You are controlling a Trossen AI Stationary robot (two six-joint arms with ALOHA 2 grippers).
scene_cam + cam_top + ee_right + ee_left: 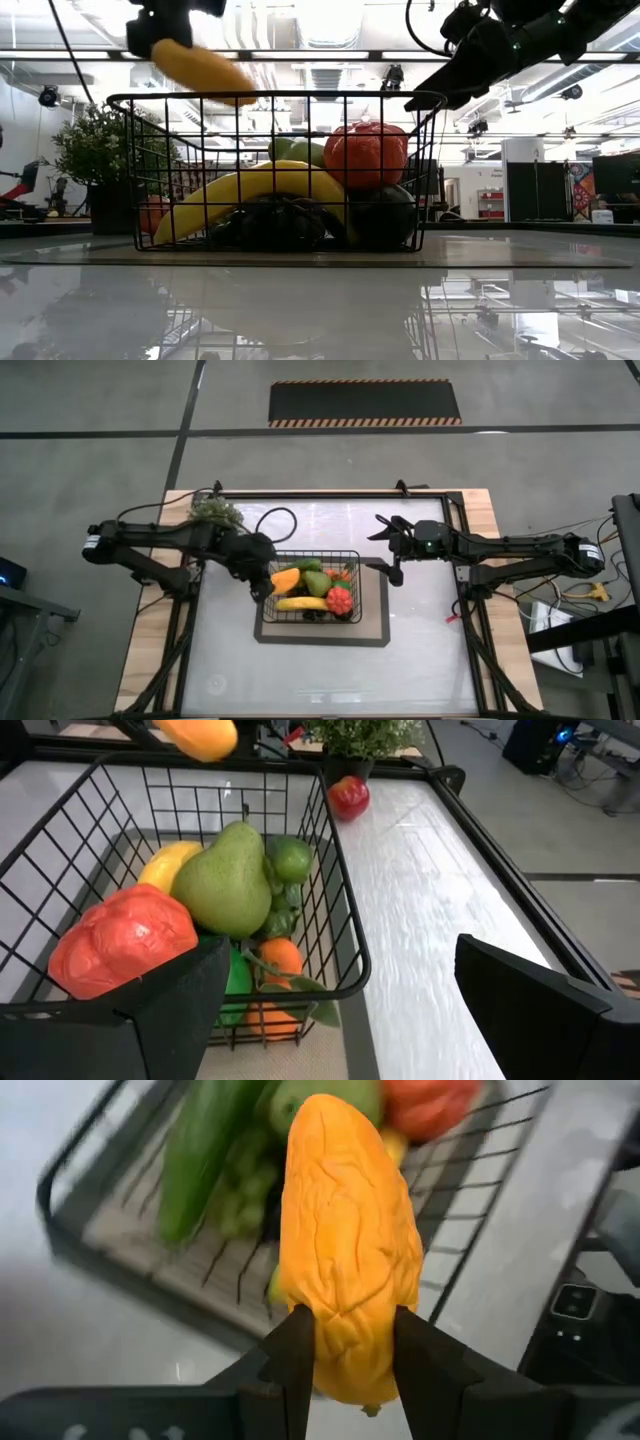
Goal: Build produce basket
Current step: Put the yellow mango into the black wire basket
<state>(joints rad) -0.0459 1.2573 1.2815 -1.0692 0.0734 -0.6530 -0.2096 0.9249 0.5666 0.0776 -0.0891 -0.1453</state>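
- Setting: a pale glossy table (420, 660) on a grey concrete floor; a hazard-striped floor mat (365, 404) lies well beyond the table. All positions below are taken from the basket (268, 630), which sits on a dark-bordered grey mat (380, 625) near mid-table.
- Left gripper (352, 1345): fingers pinched on the lower end of a wrinkled orange-yellow fruit (348, 1240). The high view puts it at the basket's left rim; the low view shows the fruit raised above the rim line, over that edge, touching nothing inside.
- Basket contents: a yellow banana (250, 190) along the front, a bumpy red fruit (120, 940) towards the right end, a green pear (232, 880), a lime-like green piece (292, 858), a small orange (280, 960) and dark grapes (275, 222) low down. A cucumber (205, 1155) lies along the far side.
- Outside the basket: a red apple (348, 796) on the table just beside a potted leafy plant (216, 510), beyond the basket's left far corner.
- Right gripper (392, 550): fingers spread wide, holding nothing, just off the basket's right end, waiting.
- Step in hand, by judgement: delivery of the held fruit. The next move calls for carrying it inward over open mesh, lowering clear of the rim wire, then releasing.
- The apple appears outstanding.
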